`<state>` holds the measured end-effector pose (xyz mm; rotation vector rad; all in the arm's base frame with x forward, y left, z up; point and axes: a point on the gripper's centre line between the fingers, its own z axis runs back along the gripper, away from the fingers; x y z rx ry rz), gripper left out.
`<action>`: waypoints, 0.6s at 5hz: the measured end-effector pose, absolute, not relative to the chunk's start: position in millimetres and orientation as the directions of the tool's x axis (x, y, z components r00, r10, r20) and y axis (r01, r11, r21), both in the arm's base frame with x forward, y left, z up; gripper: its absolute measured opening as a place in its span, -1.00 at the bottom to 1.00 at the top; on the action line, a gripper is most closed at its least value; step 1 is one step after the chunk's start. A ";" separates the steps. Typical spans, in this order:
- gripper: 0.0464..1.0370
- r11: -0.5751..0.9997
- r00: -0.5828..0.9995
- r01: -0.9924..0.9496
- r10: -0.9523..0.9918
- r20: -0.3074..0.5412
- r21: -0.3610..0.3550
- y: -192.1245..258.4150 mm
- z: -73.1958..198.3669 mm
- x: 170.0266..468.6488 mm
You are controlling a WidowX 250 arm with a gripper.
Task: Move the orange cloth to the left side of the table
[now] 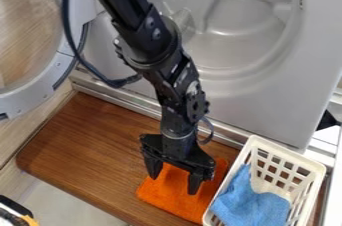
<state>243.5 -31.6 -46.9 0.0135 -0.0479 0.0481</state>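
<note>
Camera view: arm point(137, 25) comes in from the top edge, left of center, and slants down to the right; claw point(174, 185) hangs over the orange cloth point(170, 195), pointing down. Claw is released: two black fingers point(196, 180) spread well apart, orange fabric visible in the gap, nothing pinched. Can't tell whether the tips touch the fabric. Orange cloth lies fairly flat on the brown wooden surface point(93, 145), right of its middle, toward the near edge, partly covered by the claw. So it's not on the left side. Just to its right: white plastic basket point(288, 152) with a grid of holes in the walls, set at a slant. Blue cloth point(250, 202) is bunched up inside the basket, toward the near end. Can't tell if basket and orange cloth touch. Behind the surface: gray machine front point(267, 110) with a big round recess point(234, 45). Round door point(37, 92) with a gray ring, at upper left. Black cable point(67, 15) runs down beside the arm, then bends in toward it. Lower left: pale floor point(63, 202), plus a black item with a yellow part point(28, 220) in the corner, cut off by the edge; can't tell what it is.
</note>
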 end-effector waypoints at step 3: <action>0.93 0.997 0.977 -0.060 0.049 0.209 0.047 -45.4 -59.8 260.0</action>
